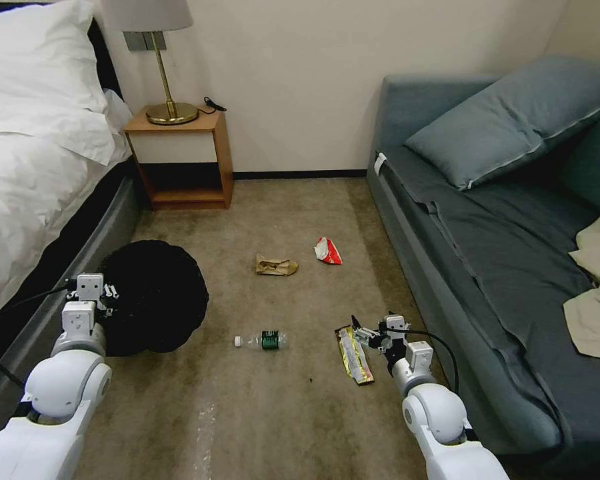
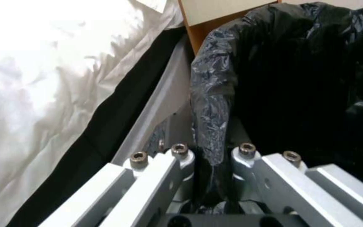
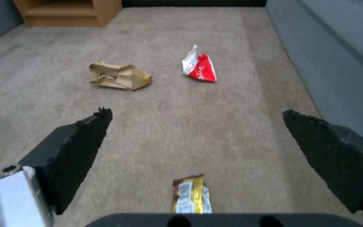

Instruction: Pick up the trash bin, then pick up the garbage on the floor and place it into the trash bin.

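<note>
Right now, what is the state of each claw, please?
Left claw: closed on the rim of the trash bin, pinching its black bag.
Right claw: open, holding nothing, above the gold snack wrapper.

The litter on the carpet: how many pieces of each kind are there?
Clear plastic bottle with green label: 1
Gold snack wrapper: 1
Crumpled brown paper bag: 1
Red-and-white packet: 1
Total: 4
</note>
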`<state>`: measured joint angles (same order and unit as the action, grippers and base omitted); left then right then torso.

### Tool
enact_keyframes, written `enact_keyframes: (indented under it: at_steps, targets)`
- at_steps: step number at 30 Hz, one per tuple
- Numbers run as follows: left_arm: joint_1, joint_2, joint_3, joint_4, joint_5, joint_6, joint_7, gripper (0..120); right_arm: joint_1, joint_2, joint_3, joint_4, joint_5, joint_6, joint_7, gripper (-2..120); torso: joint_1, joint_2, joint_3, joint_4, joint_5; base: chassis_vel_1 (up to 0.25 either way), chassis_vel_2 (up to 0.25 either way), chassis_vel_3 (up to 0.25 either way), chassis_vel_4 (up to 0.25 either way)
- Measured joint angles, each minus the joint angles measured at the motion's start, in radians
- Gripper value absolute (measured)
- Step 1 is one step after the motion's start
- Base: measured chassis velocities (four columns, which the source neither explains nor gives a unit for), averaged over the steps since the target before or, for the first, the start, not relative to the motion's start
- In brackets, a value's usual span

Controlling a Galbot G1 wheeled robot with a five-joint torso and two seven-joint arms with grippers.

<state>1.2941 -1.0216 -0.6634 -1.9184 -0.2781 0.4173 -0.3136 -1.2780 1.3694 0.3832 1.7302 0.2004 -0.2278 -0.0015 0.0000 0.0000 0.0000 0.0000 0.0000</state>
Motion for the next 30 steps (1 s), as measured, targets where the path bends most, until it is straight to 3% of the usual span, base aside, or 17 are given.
enact_keyframes:
  at_steps: [20, 30]
  targets:
    - [0.017, -0.004, -0.005, -0.009, 0.002, -0.010, 0.002, 5, -0.007, -0.002, -0.019, -0.003, -0.013, -0.010, 0.001, 100, 0.000, 0.000, 0.000, 0.0000, 0.0000, -0.105, 0.106, 0.094, -0.107]
    - [0.024, -0.006, -0.011, -0.008, -0.003, -0.020, 0.001, 5, 0.036, -0.024, -0.068, -0.030, -0.010, -0.090, 0.006, 100, 0.000, 0.000, 0.000, -0.0002, 0.0000, -0.046, 0.032, 0.040, -0.043]
